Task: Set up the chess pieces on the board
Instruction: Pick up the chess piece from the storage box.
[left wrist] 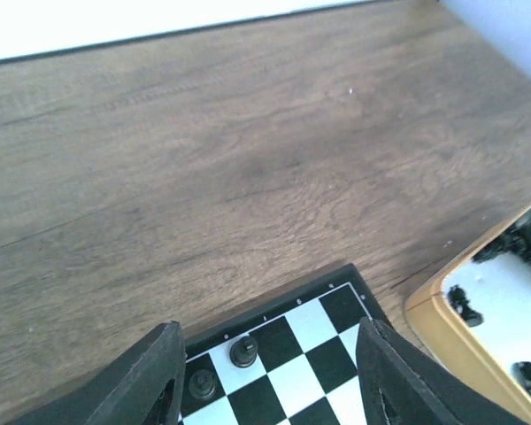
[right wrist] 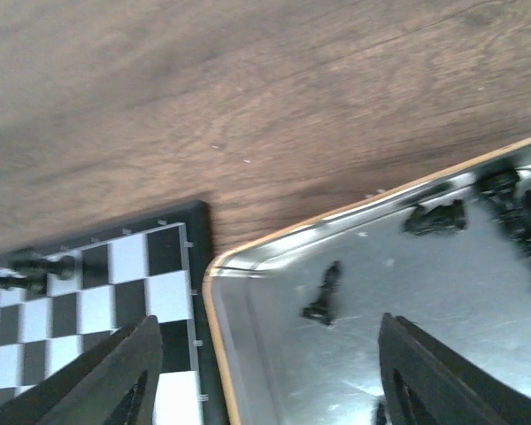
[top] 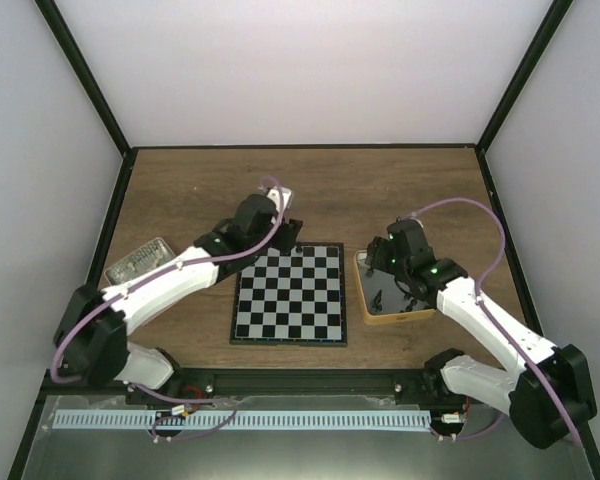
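Note:
The black-and-silver board [top: 290,293] lies mid-table. My left gripper [top: 287,238] hovers open and empty over the middle of the board's far edge. In the left wrist view [left wrist: 270,394] two small black chess pieces [left wrist: 242,351] [left wrist: 202,383] stand on the middle squares of the far row between the fingers [left wrist: 150,381]. My right gripper [top: 387,278] is open and empty above the tan-sided tin [top: 392,312]. In the right wrist view [right wrist: 274,390] a black piece [right wrist: 323,294] lies on the tin's shiny floor [right wrist: 407,301] between the fingers, with several more pieces [right wrist: 435,217] at the far side. The board [right wrist: 150,292] shows at left.
A grey lid-like tin [top: 140,262] lies at the left of the table beside my left arm. Black frame posts and white walls enclose the wooden table [top: 310,190]. The tin's rim [left wrist: 442,328] shows at right in the left wrist view.

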